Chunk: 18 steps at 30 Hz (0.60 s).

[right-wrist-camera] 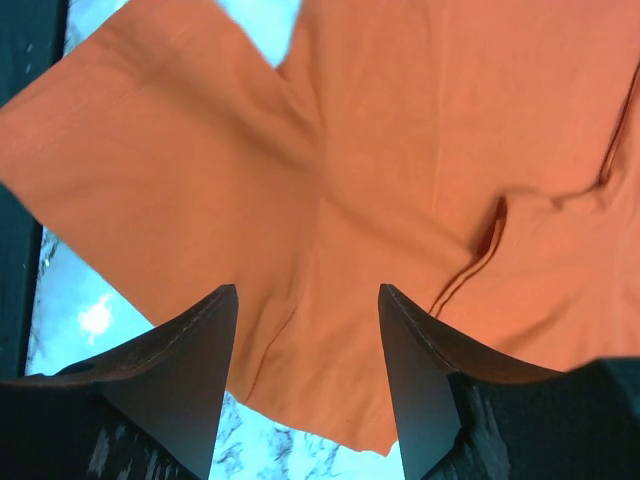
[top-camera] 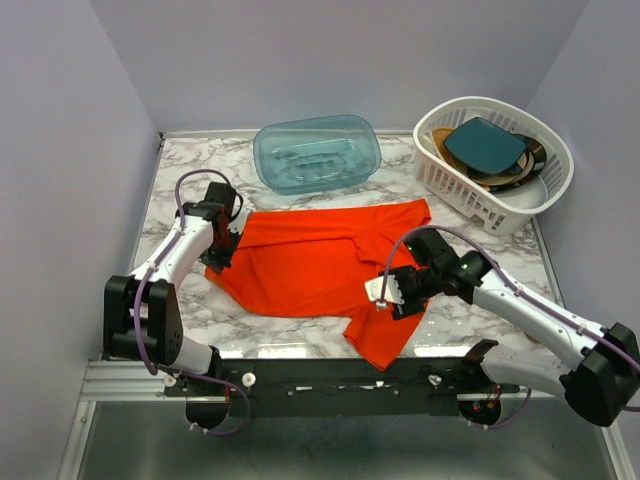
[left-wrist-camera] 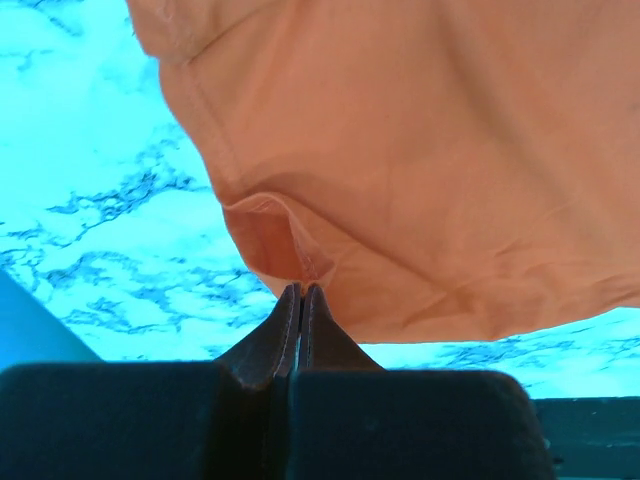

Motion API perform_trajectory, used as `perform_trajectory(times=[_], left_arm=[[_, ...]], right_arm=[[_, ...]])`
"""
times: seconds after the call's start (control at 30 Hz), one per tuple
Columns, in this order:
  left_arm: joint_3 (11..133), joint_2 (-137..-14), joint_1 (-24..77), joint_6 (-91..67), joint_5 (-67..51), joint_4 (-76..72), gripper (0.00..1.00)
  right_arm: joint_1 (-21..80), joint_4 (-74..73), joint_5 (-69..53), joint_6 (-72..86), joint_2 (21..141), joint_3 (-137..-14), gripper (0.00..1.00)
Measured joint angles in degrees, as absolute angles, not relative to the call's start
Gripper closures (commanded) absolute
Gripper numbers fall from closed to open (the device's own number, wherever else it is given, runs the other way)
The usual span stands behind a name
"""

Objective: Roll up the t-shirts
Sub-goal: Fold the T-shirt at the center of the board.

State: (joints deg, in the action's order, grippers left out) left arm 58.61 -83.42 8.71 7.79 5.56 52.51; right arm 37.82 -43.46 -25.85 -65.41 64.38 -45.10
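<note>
The red-orange t-shirt (top-camera: pixel 310 265) lies spread on the marble table (top-camera: pixel 470 315), with one sleeve reaching toward the front edge. My left gripper (top-camera: pixel 222 262) is at the shirt's left edge. In the left wrist view its jaws (left-wrist-camera: pixel 302 290) are pressed together on a small raised fold of the t-shirt (left-wrist-camera: pixel 430 150) hem. My right gripper (top-camera: pixel 385 290) hovers over the shirt's right side near the sleeve. In the right wrist view it (right-wrist-camera: pixel 306 290) stands open, with the t-shirt (right-wrist-camera: pixel 400 130) fabric lying flat below the gap and untouched by the fingers.
A teal plastic tub (top-camera: pixel 317 152) stands behind the shirt at the back centre. A white laundry basket (top-camera: pixel 545 200) holding plates and a teal lid sits at the back right. Walls close in on both sides.
</note>
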Motion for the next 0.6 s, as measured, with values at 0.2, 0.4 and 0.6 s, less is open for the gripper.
perform_trajectory(times=[0.2,0.4,0.6], left_arm=[[58.6,-81.6,8.7,9.4,7.6,54.6,1.00],[56.6,-80.2,8.7,10.4,8.4,53.9,1.00],[55.3,-79.0,8.6,11.4,8.7,52.9,1.00]], right_arm=[[41.8,-46.3,-27.9,-77.6,56.4,-38.3,0.34],[51.3,-46.5,-30.5,-81.6,52.4,-33.2,0.40],[57.7,-45.1,-31.1,-81.3,53.8,-30.9,0.45]])
